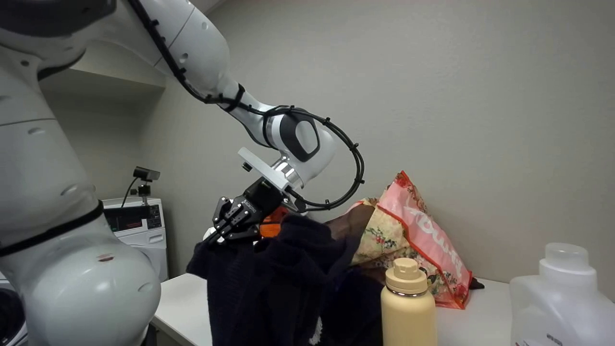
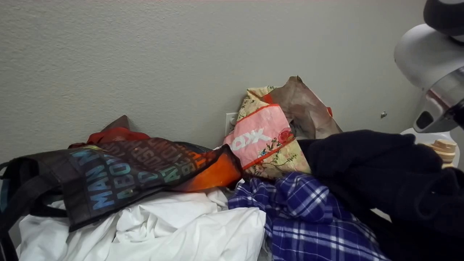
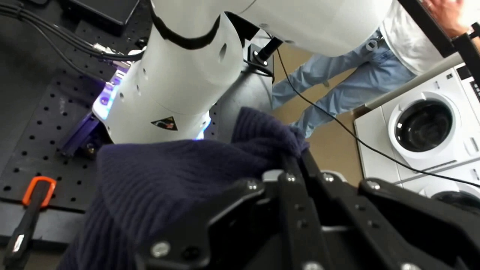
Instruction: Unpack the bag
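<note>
Jaws pinch an edge of the navy garment (image 1: 269, 283), which hangs from them and drapes across to the floral bag (image 1: 384, 235); whether any lies inside cannot be told. That bag slumps on the table (image 1: 185, 302) near the wall (image 1: 480, 120). Near it, plaid cloth (image 2: 319, 232) bunches up and a tan bottle (image 1: 408, 310) stands upright. Farther out are white cloth (image 2: 188, 235), a dark printed bag (image 2: 119, 177) lying on it, and a translucent jug (image 1: 557, 300).

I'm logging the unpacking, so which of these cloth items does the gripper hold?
The dark navy garment: the gripper pinches its ribbed fabric, whereas the blue plaid cloth and the white cloth lie ungripped.
</note>
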Available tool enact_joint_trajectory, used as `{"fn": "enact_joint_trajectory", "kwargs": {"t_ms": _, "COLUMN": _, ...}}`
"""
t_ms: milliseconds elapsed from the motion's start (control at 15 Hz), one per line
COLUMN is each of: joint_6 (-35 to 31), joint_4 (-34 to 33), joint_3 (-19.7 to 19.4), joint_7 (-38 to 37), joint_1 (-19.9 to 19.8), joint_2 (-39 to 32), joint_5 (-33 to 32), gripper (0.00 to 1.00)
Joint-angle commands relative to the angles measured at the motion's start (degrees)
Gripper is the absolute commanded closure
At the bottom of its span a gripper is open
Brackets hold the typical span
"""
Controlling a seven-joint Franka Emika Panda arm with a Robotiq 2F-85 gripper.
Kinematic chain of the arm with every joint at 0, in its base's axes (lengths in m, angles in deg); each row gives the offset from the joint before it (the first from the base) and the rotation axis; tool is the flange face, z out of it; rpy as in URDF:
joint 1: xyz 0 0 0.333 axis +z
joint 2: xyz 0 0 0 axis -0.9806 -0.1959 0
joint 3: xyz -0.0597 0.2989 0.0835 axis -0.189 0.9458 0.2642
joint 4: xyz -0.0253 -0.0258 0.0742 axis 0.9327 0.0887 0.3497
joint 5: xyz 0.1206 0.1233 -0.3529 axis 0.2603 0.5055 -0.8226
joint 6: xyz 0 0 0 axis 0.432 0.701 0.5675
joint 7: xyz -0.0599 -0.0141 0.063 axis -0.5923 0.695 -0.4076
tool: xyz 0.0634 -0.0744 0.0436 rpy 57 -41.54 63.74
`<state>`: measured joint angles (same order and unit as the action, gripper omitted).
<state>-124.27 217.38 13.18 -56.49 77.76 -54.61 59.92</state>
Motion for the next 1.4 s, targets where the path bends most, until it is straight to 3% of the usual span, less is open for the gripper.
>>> {"fn": "enact_joint_trajectory", "kwargs": {"t_ms": 0, "joint_6": -5.42, "joint_4": 1.12, "joint_3": 2.59, "joint_7": -2.49, "joint_1": 0.76, "joint_2": -0.61, "joint_5": 2.32, "gripper": 0.97}}
{"fn": "enact_joint_trajectory", "kwargs": {"t_ms": 333, "joint_6": -24.89, "joint_4": 1.11, "joint_3": 5.26, "joint_7": -6.41, "joint_1": 1.42, "joint_2": -0.41, "joint_5": 11.21, "gripper": 0.97}}
{"fn": "enact_joint_trajectory", "kwargs": {"t_ms": 400, "joint_6": -28.48, "joint_4": 1.22, "joint_3": 5.73, "joint_7": -7.3, "joint_1": 1.51, "joint_2": -0.27, "joint_5": 12.04, "gripper": 0.7}}
{"fn": "enact_joint_trajectory", "kwargs": {"t_ms": 467, "joint_6": -31.73, "joint_4": 1.4, "joint_3": 6.19, "joint_7": -8.03, "joint_1": 1.69, "joint_2": -0.18, "joint_5": 11.9, "gripper": 0.69}}
{"fn": "enact_joint_trajectory", "kwargs": {"t_ms": 1067, "joint_6": -56.01, "joint_4": -1.4, "joint_3": 6.17, "joint_7": -15.81, "joint_1": 1.57, "joint_2": -0.89, "joint_5": 11.29, "gripper": 0.02}}
{"fn": "enact_joint_trajectory", "kwargs": {"t_ms": 1333, "joint_6": -68.94, "joint_4": -2.78, "joint_3": 6.98, "joint_7": -18.09, "joint_1": 2.03, "joint_2": -3.39, "joint_5": 9.6, "gripper": 0.0}}
